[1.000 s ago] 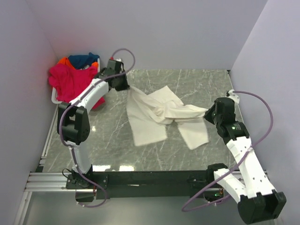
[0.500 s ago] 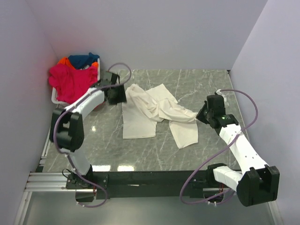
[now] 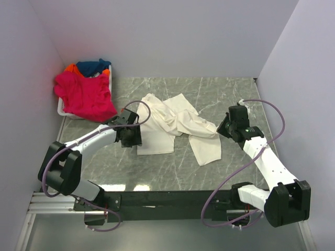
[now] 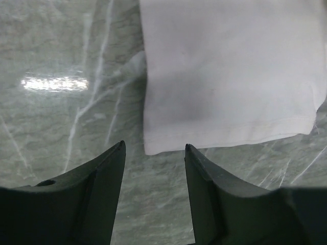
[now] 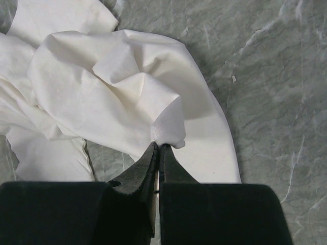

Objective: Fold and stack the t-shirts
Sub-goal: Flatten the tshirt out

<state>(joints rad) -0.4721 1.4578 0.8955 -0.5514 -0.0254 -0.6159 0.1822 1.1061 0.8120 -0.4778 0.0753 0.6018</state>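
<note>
Cream t-shirt [image 3: 162,123] lies crumpled on the grey marble table [image 3: 235,94]. The left arm stretches low toward the shirt's left hem. The left gripper [image 4: 154,146] is spread, with the hem corner just ahead of its fingertips, untouched. The right arm reaches in from the shirt's right side, and the right gripper [image 5: 159,147] is pressed together, pinching a fold.

Left arm: is stretching low over the table [image 3: 178,172], elbow out near the left edge, forearm angling toward the middle.
Left gripper [image 3: 131,137]: is pointing down at the table, fingers [image 4: 97,178] standing apart with nothing between them.
Right arm: is leaning in from the near right corner, forearm slanting toward the table's middle.
Right gripper [image 3: 222,128]: is pinching a fold of the cream t-shirt [image 5: 112,87], jaws pressed together.
</note>
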